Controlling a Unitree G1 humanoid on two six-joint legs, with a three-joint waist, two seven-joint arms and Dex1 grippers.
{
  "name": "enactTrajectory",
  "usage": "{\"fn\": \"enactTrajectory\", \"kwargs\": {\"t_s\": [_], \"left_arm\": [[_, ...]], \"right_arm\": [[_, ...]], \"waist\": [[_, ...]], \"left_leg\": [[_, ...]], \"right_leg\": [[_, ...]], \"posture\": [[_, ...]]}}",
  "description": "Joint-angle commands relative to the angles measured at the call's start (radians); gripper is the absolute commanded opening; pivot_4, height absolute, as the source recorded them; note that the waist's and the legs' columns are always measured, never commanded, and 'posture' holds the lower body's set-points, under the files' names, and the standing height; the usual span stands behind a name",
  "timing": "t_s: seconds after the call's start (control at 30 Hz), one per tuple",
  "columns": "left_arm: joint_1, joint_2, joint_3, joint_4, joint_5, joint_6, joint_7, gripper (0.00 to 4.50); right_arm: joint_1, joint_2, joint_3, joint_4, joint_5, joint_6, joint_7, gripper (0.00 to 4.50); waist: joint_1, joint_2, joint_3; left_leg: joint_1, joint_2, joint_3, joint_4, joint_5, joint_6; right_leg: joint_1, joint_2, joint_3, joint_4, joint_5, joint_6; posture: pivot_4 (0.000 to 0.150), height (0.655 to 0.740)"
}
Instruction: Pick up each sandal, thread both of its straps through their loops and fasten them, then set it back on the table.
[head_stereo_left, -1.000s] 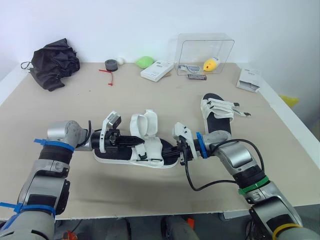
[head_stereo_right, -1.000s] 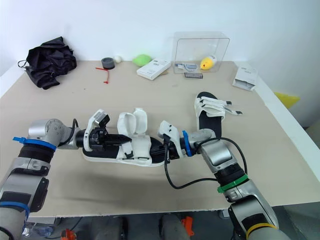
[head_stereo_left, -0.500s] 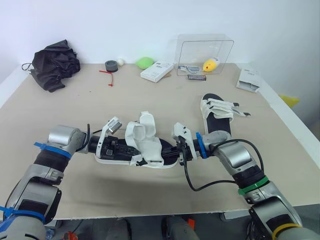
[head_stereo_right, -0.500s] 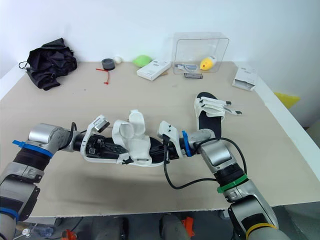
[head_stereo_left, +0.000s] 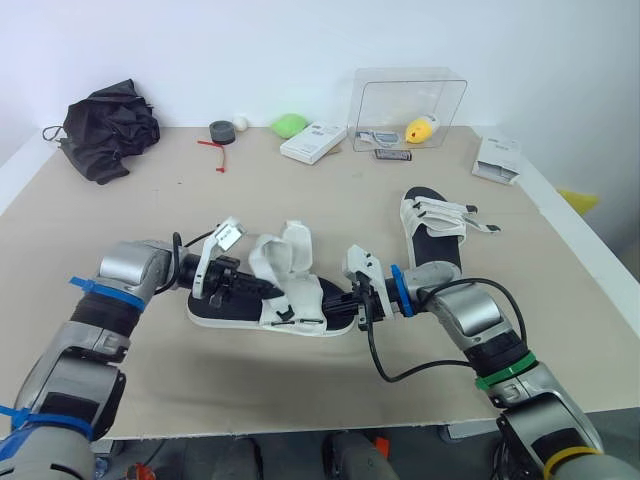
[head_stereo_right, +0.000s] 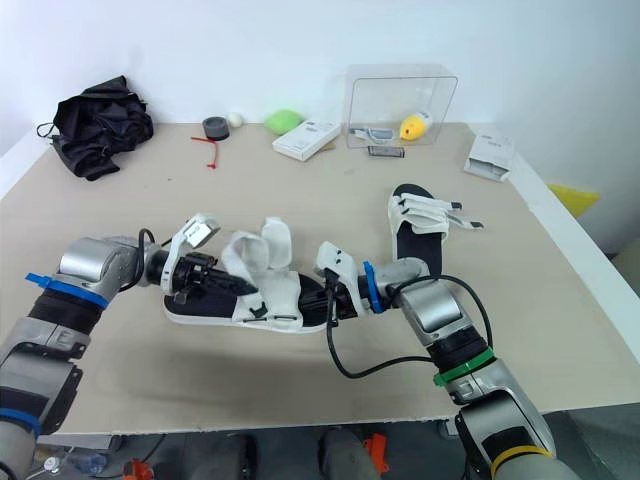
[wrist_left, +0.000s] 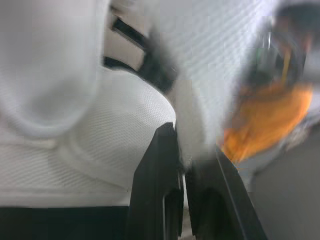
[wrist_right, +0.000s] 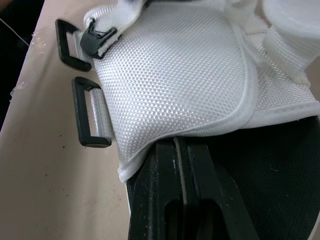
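Near sandal (head_stereo_left: 228, 318) lies centre frame on surface (head_stereo_left: 300, 195), straps undone; 2nd sandal (head_stereo_left: 436, 232) sits upper right of it. L gripper (head_stereo_left: 266, 289): fingers together, seemingly nipping strap (head_stereo_left: 286, 252) edge. R gripper (head_stereo_left: 338, 303): fingers together, pressed on sole under flap. Risk: thin nip slips and strap flops back, or sandal skids if R pin is too light.

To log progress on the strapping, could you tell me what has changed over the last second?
The left gripper, pinching the near sandal's white strap flap, has turned, with the flap still standing up. The right gripper stayed at the sandal's other end; the second sandal did not move.
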Motion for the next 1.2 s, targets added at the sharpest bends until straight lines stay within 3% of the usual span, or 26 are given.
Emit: {"fn": "enactTrajectory", "kwargs": {"t_s": [0.03,0.37,0.57,0.77,0.87,1.0,1.2], "left_arm": [[-0.005,0.011,-0.02,-0.02,-0.016,-0.005,-0.023,0.21],[-0.126,-0.087,0.149,0.146,-0.111,0.241,0.047,0.21],[-0.146,-0.022,0.066,0.135,-0.084,0.254,-0.015,0.21],[-0.208,0.039,-0.029,0.139,-0.155,0.302,-0.023,0.21],[-0.238,0.049,-0.008,0.16,-0.216,0.376,-0.023,0.21],[-0.199,0.131,-0.042,0.093,-0.28,0.41,-0.023,0.21],[0.038,0.46,-0.282,-0.199,-0.329,0.182,-0.023,0.21]], "right_arm": [[0.029,-0.01,0.047,0.058,-0.057,0.031,-0.026,0.0],[0.039,-0.008,0.046,0.046,-0.053,0.037,-0.031,0.0],[0.041,-0.009,0.049,0.045,-0.052,0.038,-0.026,0.0],[0.048,-0.003,0.052,0.037,-0.051,0.043,-0.031,0.0],[0.059,0.001,0.049,0.025,-0.05,0.045,-0.043,0.0],[0.063,0.001,0.045,0.02,-0.047,0.048,-0.048,0.0],[0.061,-0.001,0.049,0.022,-0.052,0.044,-0.041,0.0]], "waist": [[0.0,0.0,0.0],[0.0,0.0,0.0],[0.0,0.0,0.001],[0.001,0.0,0.001],[0.001,0.0,0.001],[-0.001,-0.001,0.001],[-0.013,0.002,0.001]], "left_leg": [[0.0,0.0,0.0,0.0,0.0,0.0],[-0.001,0.0,0.0,0.002,0.0,0.0],[0.0,0.0,-0.002,0.002,0.0,0.001],[0.0,0.0,-0.003,0.002,0.0,0.001],[0.0,0.0,-0.003,0.002,0.0,0.001],[-0.001,0.0,-0.003,0.002,0.0,0.001],[0.001,0.001,-0.003,-0.001,-0.003,0.002]], "right_leg": [[0.0,0.0,0.0,0.0,0.0,0.0],[-0.001,0.002,0.001,0.002,0.0,0.001],[-0.001,0.002,0.001,0.007,-0.001,0.002],[-0.002,0.002,0.0,0.007,-0.001,0.001],[-0.001,0.002,0.0,0.007,-0.002,0.001],[-0.002,0.002,0.0,0.008,-0.003,0.0],[-0.002,0.003,0.0,0.01,-0.007,-0.002]], "posture": [[0.15,0.74],[0.15,0.74],[0.15,0.74],[0.15,0.74],[0.15,0.74],[0.15,0.74],[0.15,0.74]]}}
